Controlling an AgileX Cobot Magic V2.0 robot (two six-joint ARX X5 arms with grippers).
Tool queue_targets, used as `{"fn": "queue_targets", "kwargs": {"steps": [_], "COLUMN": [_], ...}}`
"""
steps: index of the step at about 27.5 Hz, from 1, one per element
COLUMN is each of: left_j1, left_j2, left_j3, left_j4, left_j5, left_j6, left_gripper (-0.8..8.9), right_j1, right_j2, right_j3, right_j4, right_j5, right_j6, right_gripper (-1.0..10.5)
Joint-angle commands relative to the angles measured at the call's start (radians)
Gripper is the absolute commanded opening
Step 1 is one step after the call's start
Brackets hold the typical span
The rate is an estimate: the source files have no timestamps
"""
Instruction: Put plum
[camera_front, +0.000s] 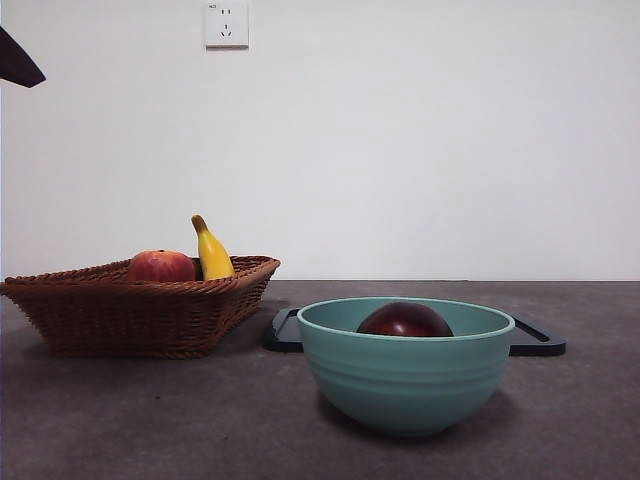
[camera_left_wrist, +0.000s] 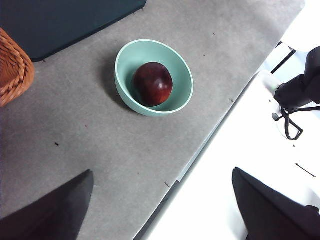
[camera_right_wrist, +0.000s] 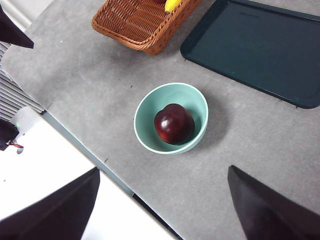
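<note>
both grippers wide and clear, plum in the bowl

left gripper (camera_left_wrist: 162, 210) hangs high above the table's near edge, its two black jaws spread wide with nothing between them. right gripper (camera_right_wrist: 165, 207) hangs high as well, jaws just as far apart and holding nothing. in the front view only one black arm tip (camera_front: 18, 62) shows, at the top left corner; it belongs to the left arm.

the plum (camera_front: 405, 321) lies inside the teal bowl (camera_front: 405, 380), dark maroon and glossy, its top just showing over the rim in the front view. from above it rests on the bowl's floor, close against one side of the wall. neither gripper touches it.

the bowl stands on the grey table (camera_front: 120, 420), near its front edge. just behind it lies a dark tray (camera_front: 535, 342), flat and bare. beside the tray sits a wicker basket (camera_front: 130, 315), holding a red-orange fruit (camera_front: 160, 266) and a yellow banana (camera_front: 212, 252) that sticks up over the rim. a white wall socket (camera_front: 226, 24) is on the wall behind
</note>
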Motion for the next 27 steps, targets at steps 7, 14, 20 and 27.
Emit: {"fn": "queue_targets", "kwargs": {"steps": [7,14,20,27], "left_j1": [-0.006,-0.006,-0.006,-0.006], "left_j2": [0.005,0.005,0.005,0.005], "left_j3": [0.013,0.013,0.013,0.013], "left_j4": [0.011,0.016,0.016,0.016], "left_j5": [0.007,0.007,0.007,0.006], "left_j6": [0.013,0.013,0.023,0.025], "left_gripper": [4.33,4.33,4.33,4.33], "right_j1": [0.004,0.043,0.140,0.254], "right_j2": [0.076,0.241,0.384,0.495], "right_j3": [0.019,0.019,0.010,-0.045], "right_j4": [0.005,0.051,0.161,0.344], "right_j5": [0.026,0.098,0.186,0.262], "right_j6": [0.086,0.107,0.145,0.210], "right_gripper": [4.1,4.1,4.1,3.4]}}
